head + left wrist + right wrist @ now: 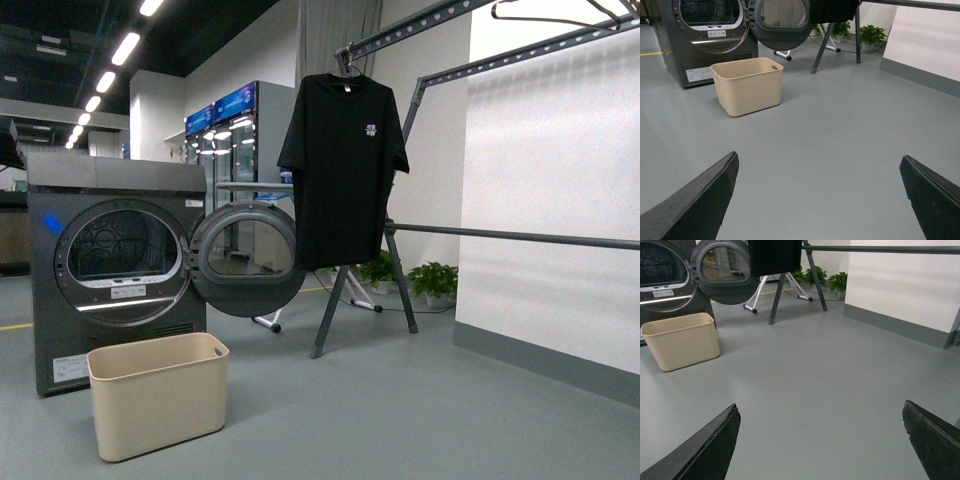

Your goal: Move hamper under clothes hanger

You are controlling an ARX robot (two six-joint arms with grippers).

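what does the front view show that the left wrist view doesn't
Only the front view: the clothes hanger's top bars, the whole black T-shirt hung on it, the ceiling lights and the glass-door coolers behind.
Only the left wrist view: the left gripper, fingers wide apart over bare floor, holding nothing.
Both: the hamper in front of the dryer, whose door is open, the clothes hanger's slanted legs and the potted plants.

Beige hamper (160,395) upright, well left of clothes hanger (400,240)
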